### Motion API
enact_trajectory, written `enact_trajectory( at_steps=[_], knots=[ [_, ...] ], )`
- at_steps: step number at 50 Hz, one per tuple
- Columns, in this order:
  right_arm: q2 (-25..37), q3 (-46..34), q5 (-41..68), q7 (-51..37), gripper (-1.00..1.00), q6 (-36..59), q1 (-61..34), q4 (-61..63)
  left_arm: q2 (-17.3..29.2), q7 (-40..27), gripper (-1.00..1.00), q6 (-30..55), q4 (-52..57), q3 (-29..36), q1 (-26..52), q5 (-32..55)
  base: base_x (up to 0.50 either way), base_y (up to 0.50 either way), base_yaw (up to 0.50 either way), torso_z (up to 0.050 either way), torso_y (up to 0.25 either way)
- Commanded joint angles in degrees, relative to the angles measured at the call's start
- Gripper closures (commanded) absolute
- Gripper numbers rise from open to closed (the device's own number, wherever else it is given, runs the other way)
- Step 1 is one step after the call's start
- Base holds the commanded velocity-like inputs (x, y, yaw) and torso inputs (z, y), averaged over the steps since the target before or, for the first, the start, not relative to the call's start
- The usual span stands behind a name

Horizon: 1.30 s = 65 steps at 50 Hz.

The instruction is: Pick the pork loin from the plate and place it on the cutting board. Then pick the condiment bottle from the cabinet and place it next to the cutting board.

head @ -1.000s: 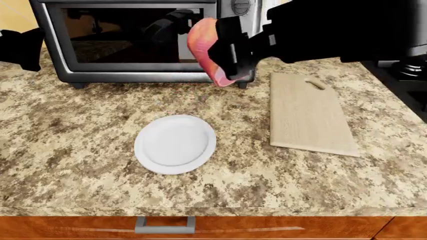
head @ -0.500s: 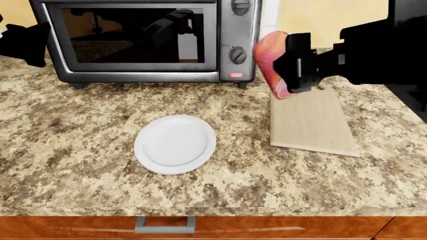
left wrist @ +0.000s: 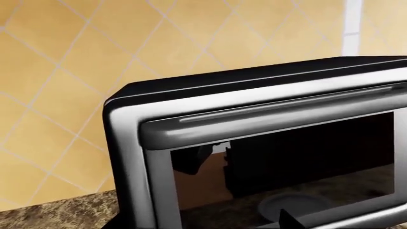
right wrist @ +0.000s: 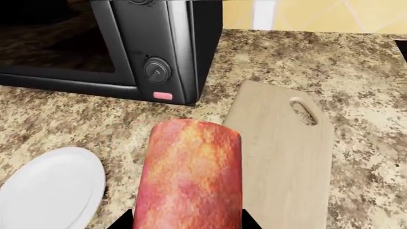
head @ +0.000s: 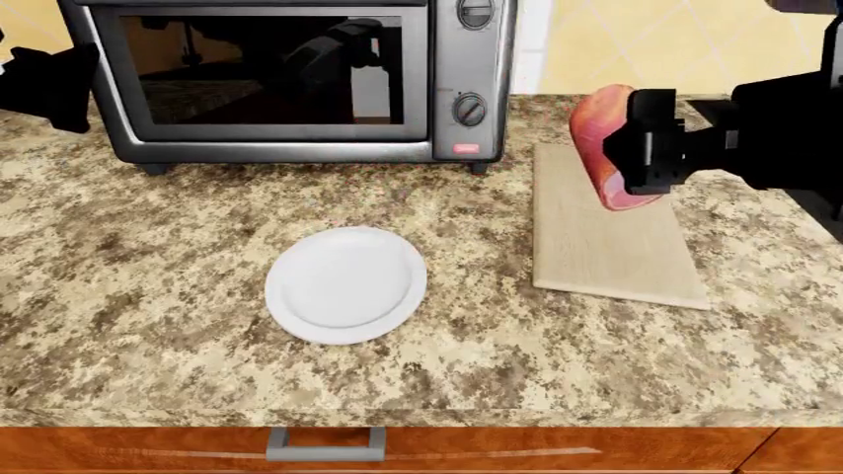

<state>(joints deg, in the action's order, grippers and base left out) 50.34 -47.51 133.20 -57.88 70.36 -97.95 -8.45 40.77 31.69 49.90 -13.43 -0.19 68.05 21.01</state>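
Here the right gripper (head: 630, 148) has its fingers pinching the pork loin (head: 603, 143), a stubby pink-red cylinder, mottled orange, held above the cutting board (head: 606, 237); the white plate (head: 345, 284) lies bare on the surface; the left gripper's state cannot be told.

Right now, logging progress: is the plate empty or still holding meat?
Empty: the plate is bare white; the right end effector holds the pork loin.
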Motion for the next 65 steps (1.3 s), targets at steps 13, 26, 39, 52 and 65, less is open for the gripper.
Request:
enact_trajectory(
  at_steps=[13,26,39,52,65],
  knots=[
    [-0.51,0.39,-13.02,9.58,1.0,2.76,1.54,-7.1,0.45,-0.57,-1.0,0.53,0.55,0.34,0.2,-0.16,0.0,0.0,0.0,0.0,0.0],
    [-1.71,-0.58,-17.9,13.89,1.0,3.42,1.73,-10.39,0.56,-0.72,-1.0,0.32,0.16,0.5,0.18,-0.28,0.0,0.0,0.0,0.0,0.001],
    [-4.03,-1.62,-23.91,20.51,1.0,2.92,2.27,-13.48,0.79,-0.93,-1.0,0.42,0.35,0.54,-0.04,-0.28,0.0,0.0,0.0,0.0,0.0],
    [-5.64,-3.08,-29.46,26.14,1.0,2.28,1.83,-16.31,1.34,-1.27,-1.0,1.14,1.33,0.08,-0.59,0.03,0.0,0.0,0.0,0.0,0.001],
    [-6.41,-4.58,-33.33,29.57,1.0,1.16,2.26,-18.77,1.93,-1.49,-1.0,1.59,2.01,-0.31,-1.02,0.25,0.0,0.0,0.0,0.0,0.0]
  ],
)
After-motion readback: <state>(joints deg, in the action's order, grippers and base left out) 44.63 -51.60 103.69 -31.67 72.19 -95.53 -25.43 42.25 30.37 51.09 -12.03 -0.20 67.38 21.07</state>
